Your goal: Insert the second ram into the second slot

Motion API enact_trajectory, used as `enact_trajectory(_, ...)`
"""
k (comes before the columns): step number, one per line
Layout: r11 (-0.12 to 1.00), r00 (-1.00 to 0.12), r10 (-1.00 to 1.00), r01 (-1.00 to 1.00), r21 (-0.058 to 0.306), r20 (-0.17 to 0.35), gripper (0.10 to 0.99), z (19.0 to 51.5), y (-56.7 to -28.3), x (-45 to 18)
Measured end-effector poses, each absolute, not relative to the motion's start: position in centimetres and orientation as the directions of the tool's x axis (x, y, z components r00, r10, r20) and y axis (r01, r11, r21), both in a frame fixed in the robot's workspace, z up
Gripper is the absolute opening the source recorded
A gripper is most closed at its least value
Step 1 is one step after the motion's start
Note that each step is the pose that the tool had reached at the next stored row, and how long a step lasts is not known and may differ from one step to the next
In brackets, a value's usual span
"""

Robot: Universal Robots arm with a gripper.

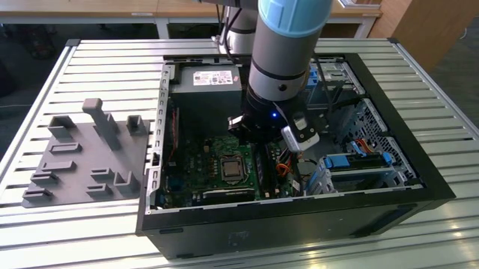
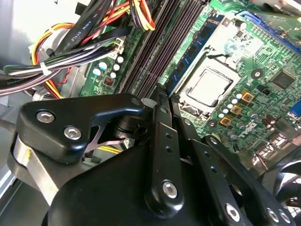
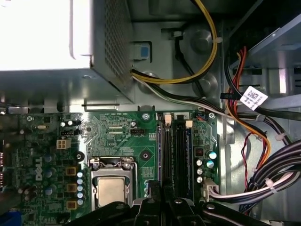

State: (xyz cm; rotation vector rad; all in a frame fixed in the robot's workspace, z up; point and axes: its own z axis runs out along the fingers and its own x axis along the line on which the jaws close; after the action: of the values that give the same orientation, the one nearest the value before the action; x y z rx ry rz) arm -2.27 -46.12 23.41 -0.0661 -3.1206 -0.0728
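My gripper point(image 2: 162, 96) is low inside the open computer case point(image 1: 419, 185), over the memory slots point(image 3: 165, 150) beside the CPU socket point(image 3: 111, 189). Its two black fingers are pressed close together. A thin blue stick with small dark chips, the second ram point(image 2: 193, 54), is held on edge above the slots. It runs straight out from between the fingertips, and the part under the gripper is hidden. Dark parallel slots point(image 2: 150, 52) lie alongside it. In the exterior view the gripper point(image 1: 258, 137) sits just above the green motherboard point(image 1: 202, 162).
Bundled black, yellow and red cables point(image 2: 70, 42) hang close beside the slots. The power supply point(image 1: 206, 78) fills the back of the case. Drive bays with light-blue clips point(image 1: 359, 162) stand at the exterior view's right. A grey holder block point(image 1: 82, 151) sits outside the case at the left.
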Motion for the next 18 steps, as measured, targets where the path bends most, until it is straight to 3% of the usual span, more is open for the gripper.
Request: enact_trajectory(18,0.998,-0.999,0.037,0.038,0.045,0.035,0.137,22.35,-46.46,-1.68)
